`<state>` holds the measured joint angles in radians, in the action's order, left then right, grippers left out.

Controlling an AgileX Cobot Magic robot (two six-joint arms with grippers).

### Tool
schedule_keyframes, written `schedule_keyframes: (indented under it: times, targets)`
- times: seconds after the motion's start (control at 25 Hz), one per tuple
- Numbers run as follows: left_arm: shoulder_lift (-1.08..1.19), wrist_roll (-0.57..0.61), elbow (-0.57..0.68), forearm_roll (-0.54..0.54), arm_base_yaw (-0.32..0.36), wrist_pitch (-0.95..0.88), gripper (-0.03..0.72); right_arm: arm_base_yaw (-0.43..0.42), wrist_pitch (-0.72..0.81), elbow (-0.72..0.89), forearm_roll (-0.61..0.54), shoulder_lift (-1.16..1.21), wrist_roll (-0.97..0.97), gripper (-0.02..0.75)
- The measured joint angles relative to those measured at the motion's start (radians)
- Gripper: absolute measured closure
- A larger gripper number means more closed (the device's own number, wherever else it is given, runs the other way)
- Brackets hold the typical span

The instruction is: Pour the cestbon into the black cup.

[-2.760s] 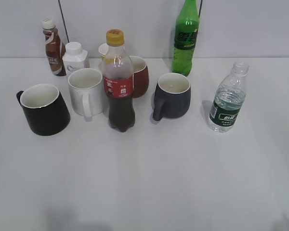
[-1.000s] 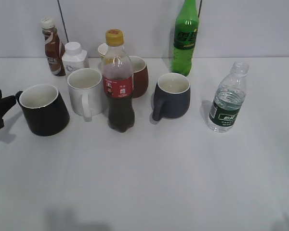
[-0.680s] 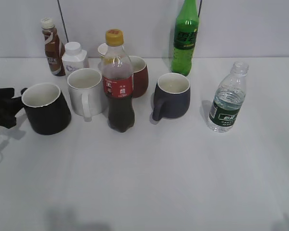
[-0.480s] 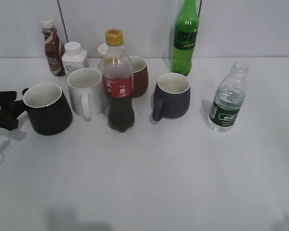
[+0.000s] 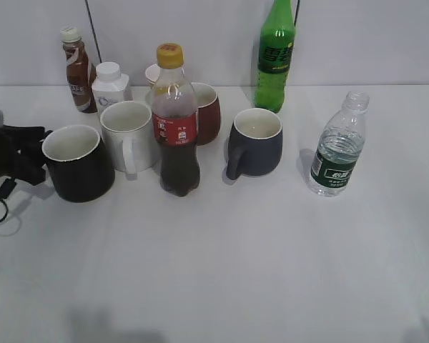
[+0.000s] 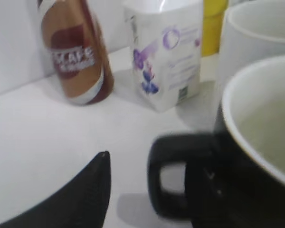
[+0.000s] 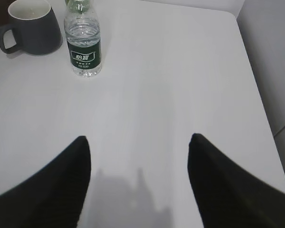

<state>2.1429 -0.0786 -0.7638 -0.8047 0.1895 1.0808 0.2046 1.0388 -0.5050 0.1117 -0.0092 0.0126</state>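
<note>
Cestbon bottle point(image 5: 337, 152) stands uncapped at the right of the table in the exterior view, well apart from the black cup point(image 5: 77, 162) at the far left. Between them stand a white mug point(image 5: 129, 136), a cola bottle point(image 5: 176, 121) with a yellow cap and a dark blue-grey mug point(image 5: 254, 142). The left gripper point(image 5: 27, 150) reaches in from the left edge and sits at the cup's handle side. My reading is that the step in hand is securing or steadying the cup; no pouring has begun, and the bottle is not yet held.

Left wrist view: the cup's handle point(image 6: 173, 178) lies right of one dark finger point(image 6: 88, 190), with a bare strip of table between them. The other finger shows dark against the cup, so the jaws stand partly open around the handle and do not yet hold it. A brown drink bottle point(image 6: 71, 50) and a white carton point(image 6: 168, 50) stand behind.

Right wrist view: the right gripper point(image 7: 138, 183) has its jaws spread wide with nothing between them. The cestbon bottle point(image 7: 84, 45) stands upright far ahead and a little left of the gap, just beside the blue-grey mug point(image 7: 31, 27). The next move probably calls for this arm to advance, centre the jaws on the ribbed body and close gently, since thin plastic may buckle.
</note>
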Motion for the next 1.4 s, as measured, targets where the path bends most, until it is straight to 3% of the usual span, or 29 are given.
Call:
schedule_keyframes:
  times: [0.16, 0.32, 0.36, 0.6, 0.84, 0.96, 1.12, 1.28, 1.4]
  targets:
    - [0.010, 0.001, -0.045, -0.004, -0.031, -0.034, 0.374, 0.000, 0.000, 0.000, 0.000, 0.000, 0.000, 0.239]
    - [0.017, -0.001, -0.070, -0.020, -0.058, -0.078, 0.592, 0.000, 0.000, 0.000, 0.000, 0.000, 0.000, 0.239]
    - [0.017, -0.010, -0.070, -0.020, -0.060, -0.069, 0.616, 0.000, 0.000, 0.000, 0.000, 0.000, 0.000, 0.239]
    - [0.010, -0.011, -0.062, -0.008, -0.063, -0.058, 0.620, 0.000, 0.000, 0.000, -0.001, 0.000, 0.000, 0.240]
    - [-0.096, 0.004, 0.069, 0.121, -0.063, -0.097, 0.635, 0.000, -0.053, -0.021, -0.023, 0.023, 0.000, 0.240]
    - [-0.183, 0.016, 0.166, 0.219, -0.064, -0.121, 0.635, 0.000, -0.254, -0.020, -0.027, 0.110, -0.013, 0.240]
    - [-0.297, 0.017, 0.269, 0.314, -0.065, -0.123, 0.635, -0.001, -0.661, 0.033, -0.030, 0.330, -0.046, 0.240]
    - [-0.394, 0.010, 0.326, 0.346, -0.065, -0.121, 0.635, -0.001, -1.149, 0.125, -0.032, 0.636, -0.038, 0.240]
    - [-0.448, -0.015, 0.360, 0.350, -0.065, -0.117, 0.635, -0.001, -1.405, 0.181, -0.034, 0.901, 0.005, 0.240]
